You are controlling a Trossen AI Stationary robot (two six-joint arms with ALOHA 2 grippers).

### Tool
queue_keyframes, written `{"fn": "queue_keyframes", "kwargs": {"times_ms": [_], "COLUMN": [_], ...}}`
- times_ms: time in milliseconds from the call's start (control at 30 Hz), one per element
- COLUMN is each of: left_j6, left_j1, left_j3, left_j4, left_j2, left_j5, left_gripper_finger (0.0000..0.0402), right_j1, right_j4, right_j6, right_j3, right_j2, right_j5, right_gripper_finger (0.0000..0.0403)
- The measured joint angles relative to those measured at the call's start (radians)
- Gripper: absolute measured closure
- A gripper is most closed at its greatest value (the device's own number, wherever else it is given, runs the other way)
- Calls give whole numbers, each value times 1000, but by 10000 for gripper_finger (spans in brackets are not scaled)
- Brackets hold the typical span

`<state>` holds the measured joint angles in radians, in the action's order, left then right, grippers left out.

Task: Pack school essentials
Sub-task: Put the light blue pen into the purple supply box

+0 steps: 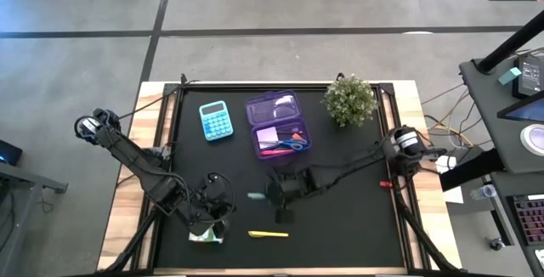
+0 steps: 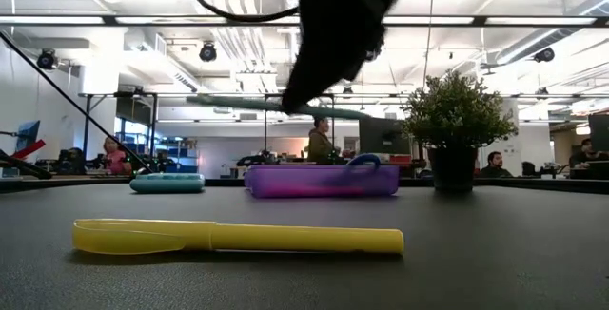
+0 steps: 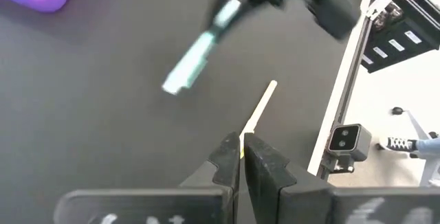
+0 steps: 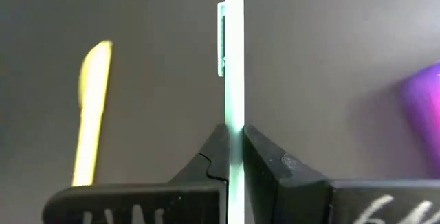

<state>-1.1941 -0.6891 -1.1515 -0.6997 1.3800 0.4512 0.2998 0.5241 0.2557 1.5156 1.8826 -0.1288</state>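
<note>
Transfer step in hand: right gripper (image 4: pixel 234 148), frame centre in the high view, is clamped on the teal pen (image 4: pixel 234 66). Left gripper (image 3: pixel 240 157), lower left, has its fingers together. Next move, likely: carry upward to the purple case (image 1: pixel 279 126), align, release. Yellow marker (image 1: pixel 268 234) waits below.

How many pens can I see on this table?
3 at least: a teal pen held in the right claw, a yellow pen lying near the front edge, and a pink pen in the purple box. More may be hidden.
</note>
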Motion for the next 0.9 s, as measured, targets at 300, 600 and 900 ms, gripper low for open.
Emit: {"fn": "queue_keyframes", "kwargs": {"times_ms": [300,600,900], "left_j6": [54,50,37], "left_j1": [2,9,51], "left_j3": [0,0,0], "left_j4": [-37,-81,-66], "left_j2": [0,0,0], "left_j5": [48,135,175], "left_gripper_finger": [398,398,398], "right_j1": [-150,-276,-352], "right_j4": [32,65,99], "right_j6": [-111,-231,-378], "right_j3": [1,1,-2], "right_j2": [-67,-75,-72], "right_j5": [3,59,61], "right_gripper_finger": [390,390,390]}}
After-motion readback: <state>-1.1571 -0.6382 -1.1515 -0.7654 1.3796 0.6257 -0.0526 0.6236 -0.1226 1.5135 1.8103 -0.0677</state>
